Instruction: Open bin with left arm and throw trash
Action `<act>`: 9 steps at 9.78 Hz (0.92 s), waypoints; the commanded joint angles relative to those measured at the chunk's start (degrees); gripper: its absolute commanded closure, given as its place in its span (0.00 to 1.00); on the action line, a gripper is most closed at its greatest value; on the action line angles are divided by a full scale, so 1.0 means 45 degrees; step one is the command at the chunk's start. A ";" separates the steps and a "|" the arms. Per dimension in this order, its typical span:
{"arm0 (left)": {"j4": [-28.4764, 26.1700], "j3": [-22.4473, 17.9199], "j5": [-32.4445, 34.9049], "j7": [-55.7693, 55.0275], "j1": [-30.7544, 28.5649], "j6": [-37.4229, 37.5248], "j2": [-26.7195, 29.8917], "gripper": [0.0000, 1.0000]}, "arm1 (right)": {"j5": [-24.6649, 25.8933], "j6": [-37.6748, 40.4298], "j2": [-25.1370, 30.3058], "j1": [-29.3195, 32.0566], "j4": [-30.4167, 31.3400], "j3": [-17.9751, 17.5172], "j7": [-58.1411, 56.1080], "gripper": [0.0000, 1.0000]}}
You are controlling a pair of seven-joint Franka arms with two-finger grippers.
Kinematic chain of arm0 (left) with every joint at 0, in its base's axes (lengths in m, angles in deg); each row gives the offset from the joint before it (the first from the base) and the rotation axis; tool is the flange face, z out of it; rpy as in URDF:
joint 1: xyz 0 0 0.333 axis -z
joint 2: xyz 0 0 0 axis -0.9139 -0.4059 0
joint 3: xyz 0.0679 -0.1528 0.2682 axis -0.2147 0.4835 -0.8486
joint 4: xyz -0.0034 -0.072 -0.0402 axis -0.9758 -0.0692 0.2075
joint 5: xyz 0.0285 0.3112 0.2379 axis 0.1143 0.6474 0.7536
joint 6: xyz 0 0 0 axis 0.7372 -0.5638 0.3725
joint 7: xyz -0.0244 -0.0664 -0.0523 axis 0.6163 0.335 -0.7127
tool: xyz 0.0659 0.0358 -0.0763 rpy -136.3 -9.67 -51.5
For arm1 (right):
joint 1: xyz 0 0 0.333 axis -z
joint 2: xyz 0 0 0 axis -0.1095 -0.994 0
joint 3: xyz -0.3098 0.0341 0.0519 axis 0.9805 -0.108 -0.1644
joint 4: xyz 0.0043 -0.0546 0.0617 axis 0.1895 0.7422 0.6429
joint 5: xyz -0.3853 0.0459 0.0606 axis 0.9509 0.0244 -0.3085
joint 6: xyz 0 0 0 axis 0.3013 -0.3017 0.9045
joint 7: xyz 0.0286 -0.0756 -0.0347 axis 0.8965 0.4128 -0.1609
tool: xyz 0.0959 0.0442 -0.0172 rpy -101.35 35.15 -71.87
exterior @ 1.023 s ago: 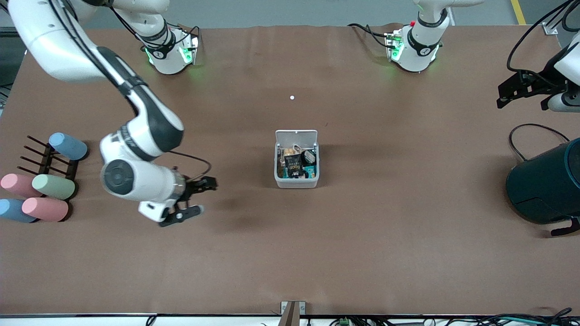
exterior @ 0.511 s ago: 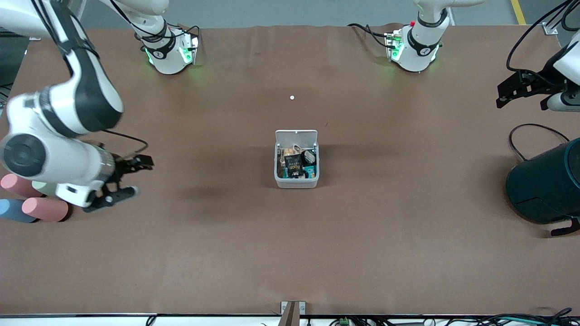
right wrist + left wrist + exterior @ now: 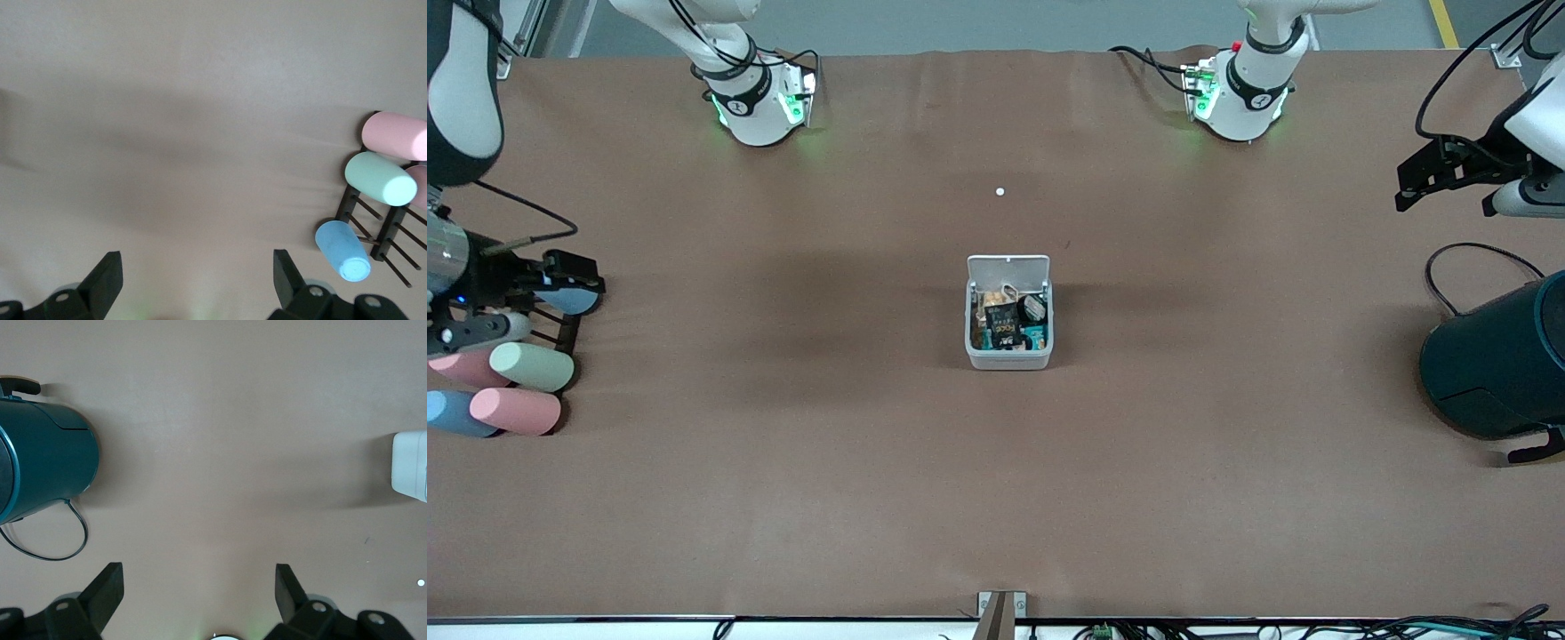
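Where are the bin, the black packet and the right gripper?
bin [image 3: 1009, 359]: front view, its light-grey front wall.
black packet [image 3: 1003, 324]: front view, middle of the packet, inside the bin.
right gripper [image 3: 520, 299]: front view, between its open fingertips, over the pastel cylinders.

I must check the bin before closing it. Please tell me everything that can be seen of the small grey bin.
The bin is a small, square, light-grey box with rounded corners; it looks like plastic. Its flat white hinged lid stands open on the side nearer the robots' bases. Inside lie a black packet with gold print, a beige loop and a round black-and-silver disc. It stands upright at mid-table, and neither tool touches it.
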 commanded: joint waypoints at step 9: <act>0.0614 0.0466 0.0187 0.0208 -0.0141 0.0188 -0.0004 0.00 | 0.0344 -0.0397 0.3282 -0.0780 0.1087 0.0414 0.1938 0.00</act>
